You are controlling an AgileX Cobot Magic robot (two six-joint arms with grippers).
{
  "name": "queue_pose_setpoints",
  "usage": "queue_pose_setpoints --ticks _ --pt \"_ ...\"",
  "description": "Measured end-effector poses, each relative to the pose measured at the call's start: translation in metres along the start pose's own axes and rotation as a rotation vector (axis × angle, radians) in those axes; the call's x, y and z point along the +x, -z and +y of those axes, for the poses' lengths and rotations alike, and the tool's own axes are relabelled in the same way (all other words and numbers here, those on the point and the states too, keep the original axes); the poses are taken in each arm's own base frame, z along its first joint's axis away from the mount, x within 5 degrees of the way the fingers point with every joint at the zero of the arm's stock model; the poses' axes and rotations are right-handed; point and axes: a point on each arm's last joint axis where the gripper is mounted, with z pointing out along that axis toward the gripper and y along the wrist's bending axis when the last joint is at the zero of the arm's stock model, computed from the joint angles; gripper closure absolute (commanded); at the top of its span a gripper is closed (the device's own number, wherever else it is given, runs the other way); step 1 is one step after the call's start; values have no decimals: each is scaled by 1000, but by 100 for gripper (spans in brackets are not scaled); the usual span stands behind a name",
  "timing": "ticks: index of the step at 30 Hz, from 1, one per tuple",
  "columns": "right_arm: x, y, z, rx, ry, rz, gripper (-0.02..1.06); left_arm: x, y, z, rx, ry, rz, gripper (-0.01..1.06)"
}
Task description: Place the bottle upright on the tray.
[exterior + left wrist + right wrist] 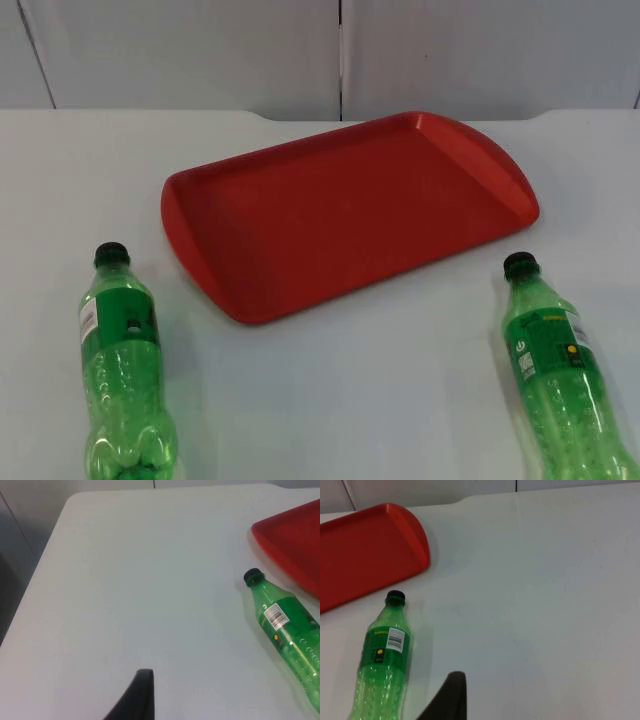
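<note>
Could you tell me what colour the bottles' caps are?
Black caps, clearest in the top view.

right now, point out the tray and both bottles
tray (340,215): top view, bare middle of its floor
left bottle (122,345): top view, body below the label
right bottle (555,365): top view, lower edge of the label

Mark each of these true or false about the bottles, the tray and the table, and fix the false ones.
1. Two green bottles lie on their sides on the table. True: the left bottle and the right bottle both lie flat on the white table.
2. The red tray holds one bottle. False: it holds nothing.
3. Both bottle caps point toward the tray. True.
4. The caps are white. False: both are black.
5. The left bottle touches the tray. False: bare table separates them.
</note>
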Motion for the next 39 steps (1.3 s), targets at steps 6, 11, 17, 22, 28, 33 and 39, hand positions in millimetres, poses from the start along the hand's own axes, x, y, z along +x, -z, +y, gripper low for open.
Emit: queue_pose_setpoints --ticks 6,11,17,22,28,33,39 --pt "0 0 0 0 0 0 0 0 0 0 0 18 0 0" --pt "0 0 0 0 0 0 0 0 0 -1 8 22 2 0" --pt "0 0 0 0 0 0 0 -2 7 -2 26 31 10 0" --pt "0 0 0 0 0 0 0 -11 13 -4 47 41 26 0" --pt "0 0 0 0 0 0 0 -24 5 -6 75 78 94 0" --pt "0 0 0 0 0 0 0 -28 -2 -6 75 101 142 0" --pt "0 0 0 0 -2 0 0 -35 -12 -8 92 121 204 0"
